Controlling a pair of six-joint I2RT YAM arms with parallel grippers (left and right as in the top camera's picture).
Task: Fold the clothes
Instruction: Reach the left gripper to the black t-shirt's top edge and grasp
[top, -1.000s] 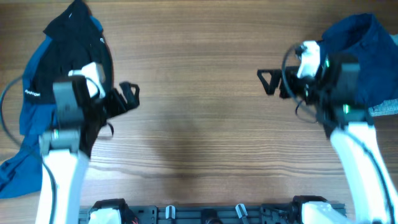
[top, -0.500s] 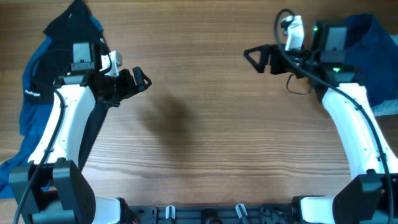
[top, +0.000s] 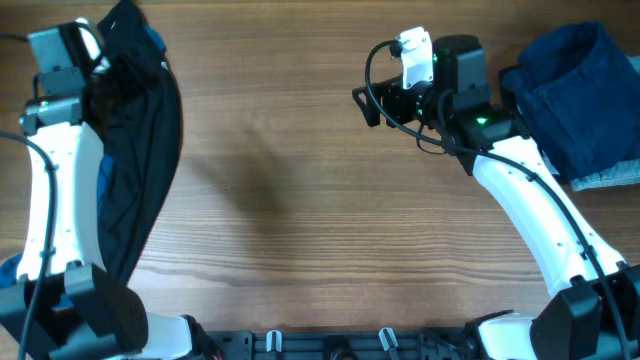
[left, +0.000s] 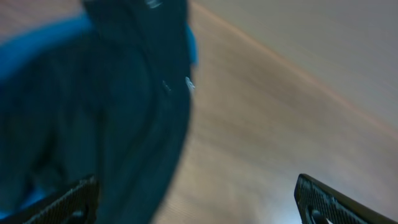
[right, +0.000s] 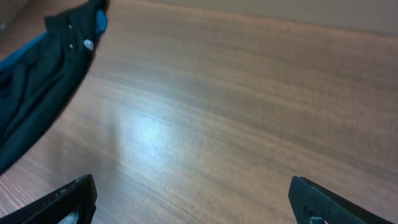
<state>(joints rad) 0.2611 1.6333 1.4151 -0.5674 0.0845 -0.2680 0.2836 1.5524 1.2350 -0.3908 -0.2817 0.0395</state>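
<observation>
The black top (top: 145, 160) with small white marks lies in a long heap at the table's far left, on a bright blue shirt (top: 105, 180). My left gripper (left: 199, 208) is open and empty, high over the black top's right edge (left: 118, 118). In the overhead view its fingers blend into the dark cloth. My right gripper (top: 366, 104) is open and empty over bare wood right of centre at the back. In the right wrist view the right gripper (right: 194, 205) faces left, with the black top (right: 37, 87) far off. A navy pile (top: 585, 95) sits at the back right.
A grey piece of cloth (top: 610, 180) pokes out under the navy pile at the right edge. Bare wooden tabletop (top: 300, 220) lies between the two arms. A blue corner of cloth (top: 10, 272) hangs at the left edge.
My left arm has swung back and left, from the open wood onto the black top. My right gripper has moved left toward the table's centre, away from the navy pile.
</observation>
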